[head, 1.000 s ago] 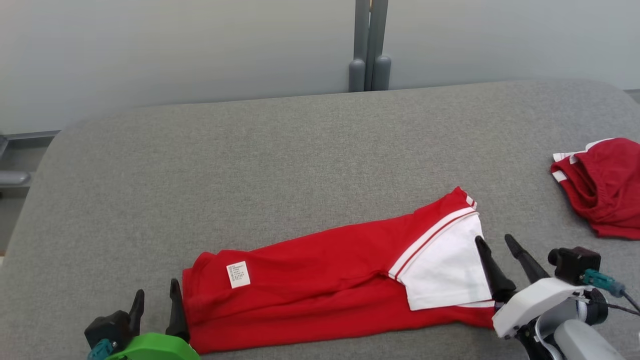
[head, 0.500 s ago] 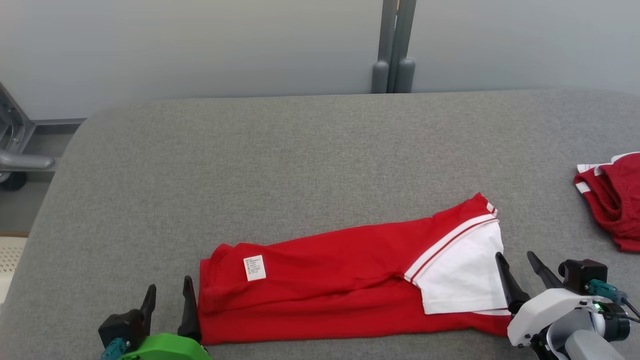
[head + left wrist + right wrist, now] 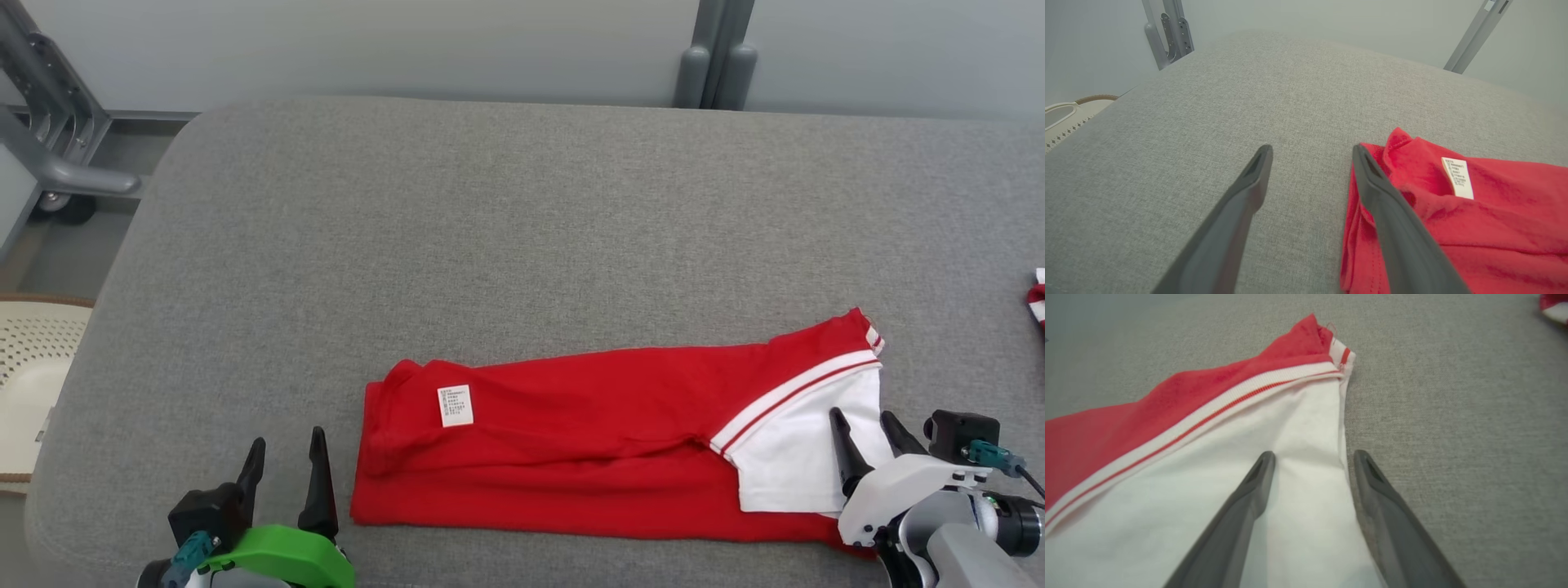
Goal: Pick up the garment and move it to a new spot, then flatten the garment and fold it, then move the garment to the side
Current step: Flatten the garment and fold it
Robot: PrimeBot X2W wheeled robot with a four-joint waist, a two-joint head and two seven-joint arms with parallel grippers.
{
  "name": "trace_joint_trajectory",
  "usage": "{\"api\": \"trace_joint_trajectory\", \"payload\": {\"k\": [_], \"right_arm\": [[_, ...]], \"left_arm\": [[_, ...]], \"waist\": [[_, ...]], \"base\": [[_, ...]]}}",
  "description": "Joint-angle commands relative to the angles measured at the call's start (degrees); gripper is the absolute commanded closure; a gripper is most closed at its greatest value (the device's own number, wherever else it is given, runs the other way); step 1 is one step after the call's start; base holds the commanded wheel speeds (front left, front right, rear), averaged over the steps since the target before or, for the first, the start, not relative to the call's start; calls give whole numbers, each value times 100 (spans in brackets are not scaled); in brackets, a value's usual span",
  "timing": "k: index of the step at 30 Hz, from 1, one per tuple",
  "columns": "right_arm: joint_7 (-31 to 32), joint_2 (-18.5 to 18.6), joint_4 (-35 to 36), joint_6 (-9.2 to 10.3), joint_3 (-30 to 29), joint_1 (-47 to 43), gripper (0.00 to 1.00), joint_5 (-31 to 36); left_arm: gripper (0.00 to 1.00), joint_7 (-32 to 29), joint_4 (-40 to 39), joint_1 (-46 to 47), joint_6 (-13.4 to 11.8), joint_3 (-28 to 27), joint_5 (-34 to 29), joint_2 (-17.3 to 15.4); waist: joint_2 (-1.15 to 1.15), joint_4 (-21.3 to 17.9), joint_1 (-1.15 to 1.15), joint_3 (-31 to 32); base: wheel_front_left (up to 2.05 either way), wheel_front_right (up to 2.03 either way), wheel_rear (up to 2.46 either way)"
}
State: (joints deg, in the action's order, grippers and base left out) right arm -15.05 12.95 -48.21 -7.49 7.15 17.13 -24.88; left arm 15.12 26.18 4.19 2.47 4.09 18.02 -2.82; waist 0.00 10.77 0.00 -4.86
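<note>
head camera has swung so the frame shifts, but the garment point(image 3: 571, 441) stays put, folded long at 6 o'clock on the pad point(image 3: 490, 245), left gripper point(image 3: 288, 437) now just off its 9 o'clock end, right gripper point(image 3: 860, 414) over the white 3 o'clock end, both wide and empty, next fold likely pending.

You are looking down on a grey padded table point(image 3: 522, 212). A red garment point(image 3: 588, 441) is lying flat on it near your edge, folded into a long strip running left to right. A white panel point(image 3: 804, 457) is showing at its right end, a white label point(image 3: 455, 406) near its left. A red-and-white cloth point(image 3: 1038, 298) is lying at the far right, well apart.
</note>
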Motion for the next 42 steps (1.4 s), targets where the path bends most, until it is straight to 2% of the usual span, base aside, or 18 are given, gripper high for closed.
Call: {"api": "trace_joint_trajectory", "payload": {"k": [1,5,8,9,10,11,12,19,24,31,34,37,42], "right_arm": [[-12,-8,-178,3,-80,63,0,22],[38,-137,-704,4,-8,121,0,-48],[139,-373,-883,-19,288,167,0,-253],[171,-438,-886,-29,423,170,3,-330],[204,-478,-884,-34,554,168,56,-412],[236,-501,-880,-35,671,156,93,-494],[246,-497,-878,-36,754,146,100,-577],[96,-20,-995,12,847,177,100,-982],[16,422,-1029,43,517,454,100,-988],[-3,789,-994,6,-117,632,100,-688],[-10,806,-792,6,-266,619,100,-479],[-11,643,-393,5,-139,532,100,-321],[-11,326,446,2,706,321,100,-243]], "left_arm": [[0,-2,-6,103,16,-15,-42,-19],[0,-2,-7,128,42,4,-64,-19],[0,-2,3,161,56,10,-91,-20],[0,-2,4,168,50,9,-96,-20],[0,-2,5,175,56,11,-104,-20],[0,-2,8,176,61,18,-111,-20],[0,-2,15,167,63,24,-112,-20],[0,-2,18,130,85,90,-47,-20],[0,-2,-61,172,113,177,-8,-16],[0,-2,-81,125,112,264,42,-18],[0,-2,-49,45,118,268,58,-18],[0,-2,-6,-25,114,263,74,-18],[0,-2,42,-128,129,368,150,-18]], "waist": [[0,129,0,-128],[0,168,0,-165],[0,182,0,-183],[0,183,0,-185],[0,183,0,-187],[0,183,0,-185],[0,182,0,-178],[0,171,0,-93],[0,115,0,-56],[0,12,0,9],[0,-59,0,69],[0,-151,0,146],[0,-282,0,299]], "base": [[0,0,0],[0,0,0],[0,0,0],[0,0,0],[0,0,0],[0,0,0],[0,0,0],[0,0,0],[0,0,0],[0,0,0],[0,0,0],[0,0,0],[0,0,0]]}}
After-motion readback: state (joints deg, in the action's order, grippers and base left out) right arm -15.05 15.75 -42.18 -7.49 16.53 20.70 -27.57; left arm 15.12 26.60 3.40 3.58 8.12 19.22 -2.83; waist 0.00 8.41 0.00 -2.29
